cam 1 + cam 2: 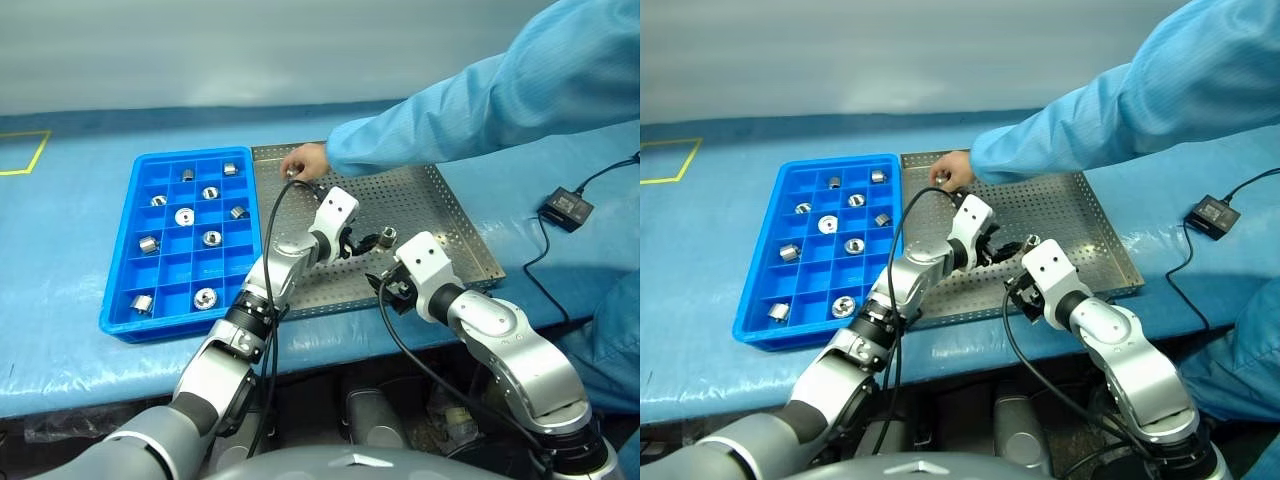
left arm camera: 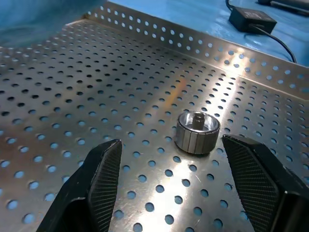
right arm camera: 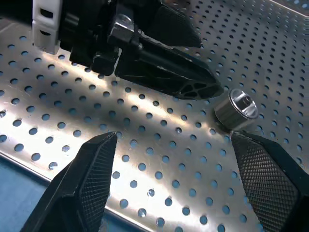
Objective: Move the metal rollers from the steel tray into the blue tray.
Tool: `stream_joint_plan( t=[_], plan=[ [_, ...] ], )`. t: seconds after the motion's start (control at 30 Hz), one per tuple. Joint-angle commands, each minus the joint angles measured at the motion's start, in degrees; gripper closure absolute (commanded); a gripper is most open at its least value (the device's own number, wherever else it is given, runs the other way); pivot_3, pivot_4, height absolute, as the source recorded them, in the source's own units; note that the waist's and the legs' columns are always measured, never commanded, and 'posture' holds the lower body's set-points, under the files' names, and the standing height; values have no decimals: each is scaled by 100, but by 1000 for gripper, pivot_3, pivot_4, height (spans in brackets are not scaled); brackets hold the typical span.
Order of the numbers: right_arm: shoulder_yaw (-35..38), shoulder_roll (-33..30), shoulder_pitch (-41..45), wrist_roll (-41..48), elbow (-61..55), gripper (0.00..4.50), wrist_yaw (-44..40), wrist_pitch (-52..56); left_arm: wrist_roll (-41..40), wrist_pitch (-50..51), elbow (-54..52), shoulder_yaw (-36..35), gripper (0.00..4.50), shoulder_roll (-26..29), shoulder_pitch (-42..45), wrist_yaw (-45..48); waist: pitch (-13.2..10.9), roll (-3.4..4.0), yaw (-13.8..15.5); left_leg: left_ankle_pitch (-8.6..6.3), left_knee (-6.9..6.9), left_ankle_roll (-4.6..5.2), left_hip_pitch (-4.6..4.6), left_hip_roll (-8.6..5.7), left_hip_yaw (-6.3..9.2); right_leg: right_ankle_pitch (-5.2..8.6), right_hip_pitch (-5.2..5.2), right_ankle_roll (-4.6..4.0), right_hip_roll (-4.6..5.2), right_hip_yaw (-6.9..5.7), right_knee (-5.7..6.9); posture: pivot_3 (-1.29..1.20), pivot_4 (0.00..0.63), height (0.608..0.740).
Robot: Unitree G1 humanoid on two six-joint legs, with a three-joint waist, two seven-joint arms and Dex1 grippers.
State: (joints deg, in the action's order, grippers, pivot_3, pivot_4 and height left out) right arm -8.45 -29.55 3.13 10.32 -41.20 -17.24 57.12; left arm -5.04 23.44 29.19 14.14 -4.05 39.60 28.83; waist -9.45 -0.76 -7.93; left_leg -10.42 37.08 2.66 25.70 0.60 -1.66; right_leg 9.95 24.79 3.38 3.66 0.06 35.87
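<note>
While one metal roller (image 1: pixel 386 236) lies on the steel tray (image 1: pixel 470 235) beside the blue tray (image 1: pixel 118 291), the left gripper (image 1: pixel 362 243) and right gripper (image 1: pixel 391 289) flank it, both spread open and empty, a person's hand (image 1: pixel 306 160) reaching in.

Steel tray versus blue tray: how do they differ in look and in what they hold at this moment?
The steel tray is bare silver metal with a perforated floor; the blue tray is plastic, split into square compartments. The steel tray is wider and squarer, the blue tray narrower. One roller lies loose on the steel tray, while several rollers sit in the blue tray's compartments. Both lie side by side on the blue table cover.
</note>
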Motion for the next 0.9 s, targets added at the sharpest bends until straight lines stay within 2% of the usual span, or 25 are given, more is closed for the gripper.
stream_joint_plan(
  t=[0.03,0.2,0.47,0.6,0.7,0.83,0.9],
  plan=[
    [176,21,-62,-25,-344,534,87,68,75,-204,184,86,871,-164,286,119,0,0,-66,0,-1,0,0,0,0,0,0,0,0,0,0,-344,150,740],
    [209,28,-171,-38,-498,534,146,154,140,-406,651,18,871,-351,567,0,0,0,-265,-2,0,-2,0,-1,0,1,0,1,2,1,-1,-373,150,740],
    [182,148,-230,-61,-646,534,275,220,582,-651,1990,4,871,-572,1174,-833,-1,-2,-683,-6,-1,-8,-2,-4,4,2,-5,7,1,0,1,-405,150,740],
    [172,177,-241,-71,-665,534,305,220,546,-783,2299,-88,871,-644,1319,-851,-2,-3,-880,-6,-3,-8,-4,-6,7,4,-9,13,2,0,0,-407,150,740],
    [169,185,-234,-79,-642,493,306,203,503,-793,2277,-134,1491,-648,1313,-834,-2,-3,-982,-6,-7,-8,-7,-7,10,7,-11,17,3,0,0,-402,150,740],
    [176,221,-142,-109,-480,493,298,141,529,-708,2007,-97,2768,-534,1231,-775,-2,-3,-1035,-6,-8,-7,-10,-7,10,7,-12,17,2,1,1,-379,150,740],
    [152,216,-66,-152,-353,493,302,109,518,-657,1859,-98,2782,-466,1187,-724,-2,-3,-1038,-6,-7,-8,-10,-7,10,7,-13,18,3,1,1,-359,150,740]
  ],
)
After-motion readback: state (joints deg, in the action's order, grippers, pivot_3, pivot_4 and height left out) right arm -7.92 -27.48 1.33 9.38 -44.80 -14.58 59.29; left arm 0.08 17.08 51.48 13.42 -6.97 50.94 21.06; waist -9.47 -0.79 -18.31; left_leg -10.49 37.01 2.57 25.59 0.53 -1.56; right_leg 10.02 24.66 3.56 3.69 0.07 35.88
